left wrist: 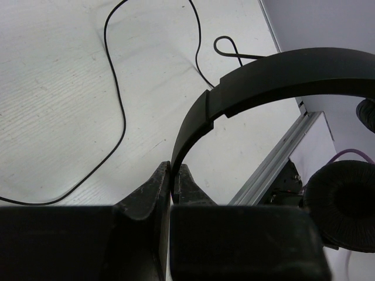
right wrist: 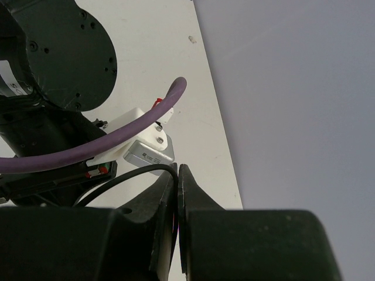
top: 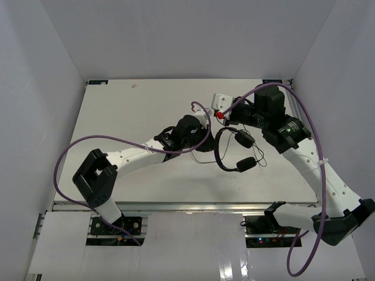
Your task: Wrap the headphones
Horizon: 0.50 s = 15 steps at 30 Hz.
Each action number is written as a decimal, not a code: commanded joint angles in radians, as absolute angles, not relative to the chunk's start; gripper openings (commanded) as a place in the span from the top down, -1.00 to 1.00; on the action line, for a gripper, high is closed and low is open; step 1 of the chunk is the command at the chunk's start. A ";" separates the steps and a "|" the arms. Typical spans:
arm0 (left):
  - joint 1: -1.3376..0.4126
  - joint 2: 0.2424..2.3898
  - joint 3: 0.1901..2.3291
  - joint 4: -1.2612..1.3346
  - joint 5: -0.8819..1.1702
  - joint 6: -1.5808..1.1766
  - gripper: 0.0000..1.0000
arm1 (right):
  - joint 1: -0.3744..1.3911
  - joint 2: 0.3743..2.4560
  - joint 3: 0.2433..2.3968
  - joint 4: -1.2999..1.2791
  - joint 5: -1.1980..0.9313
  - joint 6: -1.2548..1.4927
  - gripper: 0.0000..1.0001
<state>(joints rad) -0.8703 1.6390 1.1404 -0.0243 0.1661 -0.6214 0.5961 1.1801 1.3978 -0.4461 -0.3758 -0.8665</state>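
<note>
Headphones (top: 245, 139): location and heading? (KL)

Right of centre in the overhead view, above the white table (top: 135, 111). They sit just right of the left wrist and just below the right one. The headband (left wrist: 275, 79) bows toward frame left and opens toward frame right. Long axis runs top to bottom of the frame, with one of the earcups (top: 246, 164) below the other. Cannot tell whether the earcups touch the table. (MR)

Cord? (KL)

The thin black cord (left wrist: 120, 111) lies in loose curves on the table, upper left of the left wrist view, with a small loop near top centre. (MR)

Left side? (KL)

The left arm (top: 135, 155) folds at frame left, and its forearm reaches up-right to centre. The left gripper (left wrist: 171, 175) is clenched on the middle of the headband, which rises from the fingers and arcs right. (MR)

Right side? (KL)

The right arm (top: 304, 155) climbs from lower right, with its wrist bent toward frame left. The right gripper (right wrist: 177, 175) has its fingers pressed together, nipping the cord. A purple cable (right wrist: 88, 149) crosses the left half of that view. (MR)
</note>
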 commanded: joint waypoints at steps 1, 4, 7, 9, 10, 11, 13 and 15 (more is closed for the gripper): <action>-0.874 1.578 1.139 0.066 0.221 -0.667 1.00 | 0.600 1.186 1.400 -0.427 -0.356 -0.900 0.85; -0.874 1.579 1.145 0.074 0.234 -0.676 1.00 | 0.600 1.195 1.401 -0.425 -0.348 -0.908 0.85; -0.874 1.582 1.150 0.080 0.237 -0.680 1.00 | 0.600 1.203 1.397 -0.422 -0.345 -0.911 0.85; -0.874 1.589 1.154 0.084 0.238 -0.682 1.00 | 0.601 1.208 1.395 -0.419 -0.345 -0.910 0.85; -0.874 1.593 1.158 0.082 0.236 -0.683 1.00 | 0.601 1.209 1.396 -0.419 -0.347 -0.906 0.85; -0.874 1.599 1.163 0.076 0.233 -0.684 1.00 | 0.601 1.210 1.399 -0.419 -0.351 -0.901 0.85; -0.873 1.612 1.176 0.060 0.224 -0.684 1.00 | 0.601 1.210 1.410 -0.422 -0.357 -0.891 0.85; -0.873 1.629 1.192 0.031 0.207 -0.684 1.00 | 0.604 1.206 1.424 -0.422 -0.364 -0.879 0.85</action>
